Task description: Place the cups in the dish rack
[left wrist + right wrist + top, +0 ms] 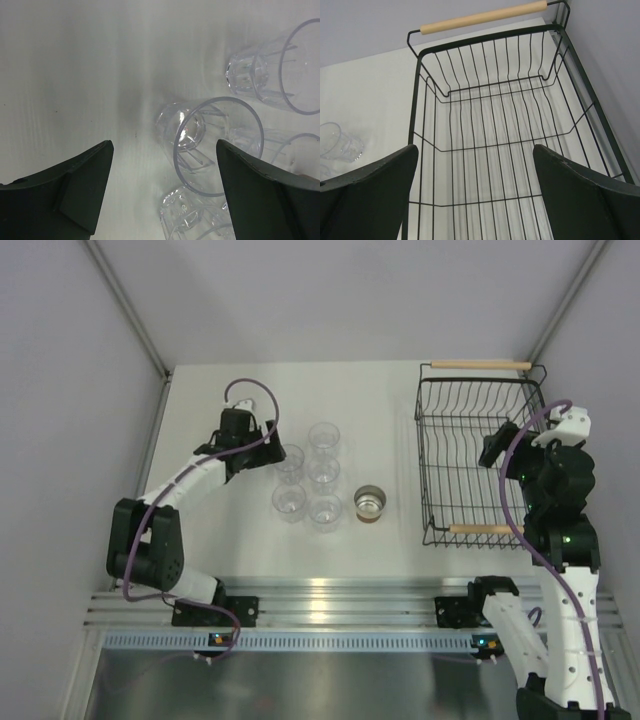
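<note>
Top view: five clear tumblers (322, 472) clustered mid-table (220, 540), silver cup (371, 503) just right of them, dish rack (470, 400) far right. Wrist views only: left gripper (163, 143) jaws wide apart, holding nothing, one tumbler seen between them. Right gripper (475, 147) jaws wide apart, holding nothing, above the rack's interior.

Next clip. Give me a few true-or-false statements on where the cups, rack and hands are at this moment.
1. The rack holds no cups. True.
2. The silver cup stands between the clear cups and the rack. True.
3. The left hand grips one of the clear cups. False: it is open and holds nothing.
4. The right hand is above the clear cups. False: it is open above the rack.
</note>
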Tool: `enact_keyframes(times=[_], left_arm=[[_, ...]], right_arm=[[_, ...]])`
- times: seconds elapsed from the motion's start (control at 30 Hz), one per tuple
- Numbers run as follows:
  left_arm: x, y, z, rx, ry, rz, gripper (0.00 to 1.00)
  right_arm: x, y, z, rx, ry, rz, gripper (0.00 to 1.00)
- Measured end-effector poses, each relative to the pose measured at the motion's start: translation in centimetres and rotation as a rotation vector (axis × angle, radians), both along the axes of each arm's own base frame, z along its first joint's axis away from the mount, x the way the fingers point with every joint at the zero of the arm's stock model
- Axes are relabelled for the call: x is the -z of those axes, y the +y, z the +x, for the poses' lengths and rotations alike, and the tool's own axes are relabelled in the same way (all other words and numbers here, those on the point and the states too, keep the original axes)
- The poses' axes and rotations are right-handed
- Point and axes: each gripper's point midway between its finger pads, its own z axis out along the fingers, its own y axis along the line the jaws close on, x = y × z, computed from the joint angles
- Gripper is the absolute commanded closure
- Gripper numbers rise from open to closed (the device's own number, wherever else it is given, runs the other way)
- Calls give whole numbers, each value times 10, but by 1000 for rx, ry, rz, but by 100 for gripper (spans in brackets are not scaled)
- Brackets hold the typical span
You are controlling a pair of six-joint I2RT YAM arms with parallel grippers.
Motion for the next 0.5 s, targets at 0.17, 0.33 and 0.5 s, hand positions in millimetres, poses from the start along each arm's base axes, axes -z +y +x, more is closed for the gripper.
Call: enact_keyframes(times=[0.17, 0.33, 0.5], left_arm=[[10, 0, 10, 1, 17, 26, 12], [18, -3, 18, 14, 29, 47, 25], [23, -9, 25, 37, 36, 65, 49]], right_arm=[[0, 0, 0, 0, 0, 0, 1], [0, 0, 0, 1, 0, 0, 1], [0, -1, 0, 4, -1, -1, 0]])
